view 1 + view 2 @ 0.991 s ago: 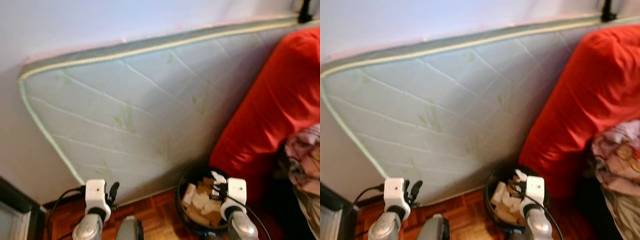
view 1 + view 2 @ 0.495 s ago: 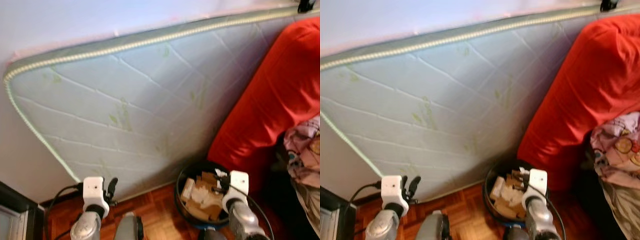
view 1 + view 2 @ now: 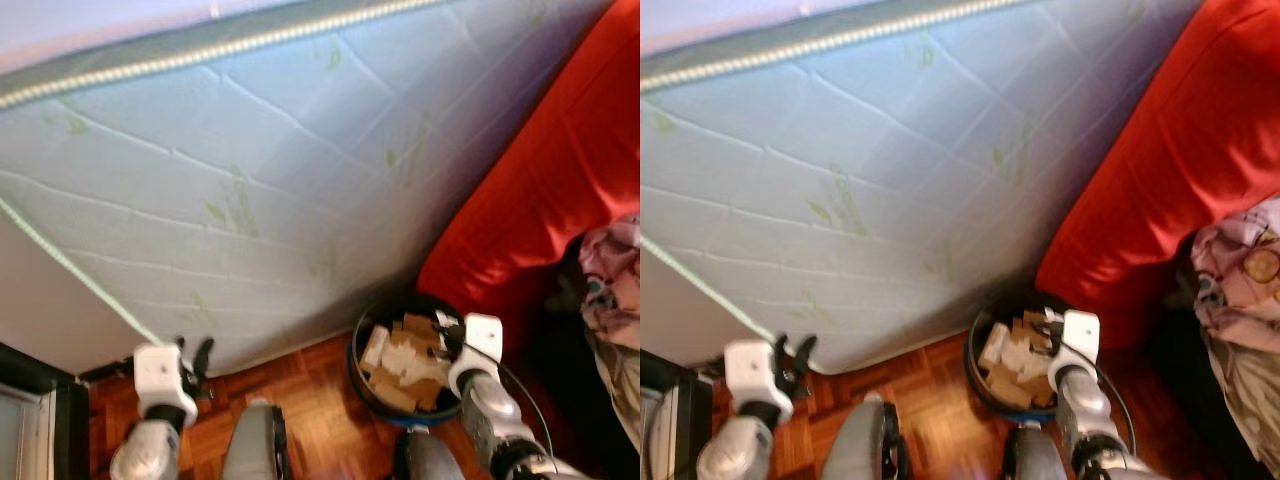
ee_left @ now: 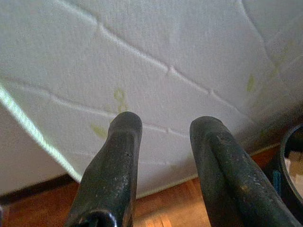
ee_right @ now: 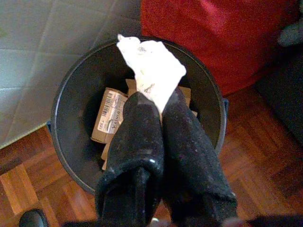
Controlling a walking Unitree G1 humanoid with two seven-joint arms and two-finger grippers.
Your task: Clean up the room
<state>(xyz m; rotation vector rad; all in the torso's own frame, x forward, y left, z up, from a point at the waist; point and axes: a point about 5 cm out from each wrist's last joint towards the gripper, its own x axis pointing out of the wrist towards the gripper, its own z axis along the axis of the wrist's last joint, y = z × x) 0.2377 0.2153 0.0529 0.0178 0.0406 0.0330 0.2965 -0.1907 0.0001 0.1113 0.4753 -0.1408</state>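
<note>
While my right gripper (image 5: pixel 158 106) pinches a crumpled white paper wad (image 5: pixel 150 71) above the round black bin (image 5: pixel 71 94), cardboard scraps (image 3: pixel 400 365) lie inside. Its rim sits near the quilted mattress (image 3: pixel 250 160) and red cushion (image 3: pixel 540 190). My left gripper (image 4: pixel 163 127) hangs unclenched above bare parquet floor (image 3: pixel 320 400).

The camera has closed in and tipped down since a second ago: the mattress (image 3: pixel 260 170) now runs off the top and left of the head views, and its rounded corner is out of sight. More wood floor (image 3: pixel 320 420) shows, and the bin (image 3: pixel 405 365) sits higher in the picture. The right gripper (image 5: pixel 158 106), clamped on a white paper wad (image 5: pixel 149 66), has sunk lower over the bin's mouth. The left gripper (image 3: pixel 195 360) has drifted further left, fingers apart.
</note>
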